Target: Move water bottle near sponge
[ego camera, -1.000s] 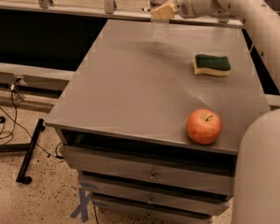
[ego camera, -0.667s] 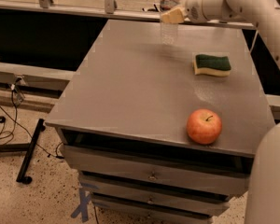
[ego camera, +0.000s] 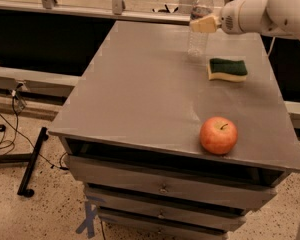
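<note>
The camera view looks down on a grey table (ego camera: 140, 99) with a flat, matte, faintly scuffed top and a square front edge. Below it sits a stack of grey drawers (ego camera: 160, 186) with small round knobs. The water bottle (ego camera: 202, 5) is upright at the far right of the top, a clear, ribbed plastic cylinder narrowing to a white cap. I cannot tell whether its base rests on the surface or hangs just above it. Just to its right and a little nearer lies the sponge (ego camera: 228, 69), a soft-cornered slab with a dark green, rough scouring face over a yellow body, near the bottle but apart from it. A round, glossy red-orange apple (ego camera: 218, 135) sits by the front right edge, well apart from both.

The gripper (ego camera: 200, 24) reaches in from the upper right on a smooth white arm (ego camera: 250, 14). Its tan, blunt fingers (ego camera: 206, 24) are closed in around the bottle's upper body, pinching it, one pad lying across the front of the plastic
</note>
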Controlling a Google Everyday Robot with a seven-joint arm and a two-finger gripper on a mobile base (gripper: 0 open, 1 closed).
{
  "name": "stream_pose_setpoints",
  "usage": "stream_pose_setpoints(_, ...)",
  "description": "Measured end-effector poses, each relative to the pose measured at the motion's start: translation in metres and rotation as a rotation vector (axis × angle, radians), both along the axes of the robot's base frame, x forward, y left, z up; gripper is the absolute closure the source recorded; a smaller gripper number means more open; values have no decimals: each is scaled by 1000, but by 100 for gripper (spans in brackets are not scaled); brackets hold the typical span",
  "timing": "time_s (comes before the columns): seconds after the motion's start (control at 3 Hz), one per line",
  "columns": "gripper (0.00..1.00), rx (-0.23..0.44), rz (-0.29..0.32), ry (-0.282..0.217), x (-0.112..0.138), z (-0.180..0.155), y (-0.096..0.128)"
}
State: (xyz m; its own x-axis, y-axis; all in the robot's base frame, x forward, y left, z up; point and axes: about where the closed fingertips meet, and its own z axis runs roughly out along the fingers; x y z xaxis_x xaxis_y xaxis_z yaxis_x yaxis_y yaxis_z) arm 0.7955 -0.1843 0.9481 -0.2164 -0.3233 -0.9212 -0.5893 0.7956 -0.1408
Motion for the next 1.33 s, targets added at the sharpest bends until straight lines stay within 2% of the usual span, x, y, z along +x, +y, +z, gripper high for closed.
stream_pose_setpoints(0.33, 100, 26, -30, 15, -11, -2, -16)
stream_pose_setpoints(1.0, 100, 57, -48, 52, -24, -14, -26)
stream_pose_setpoints(1.33, 82, 59, -42, 68, -26, -20, -25)
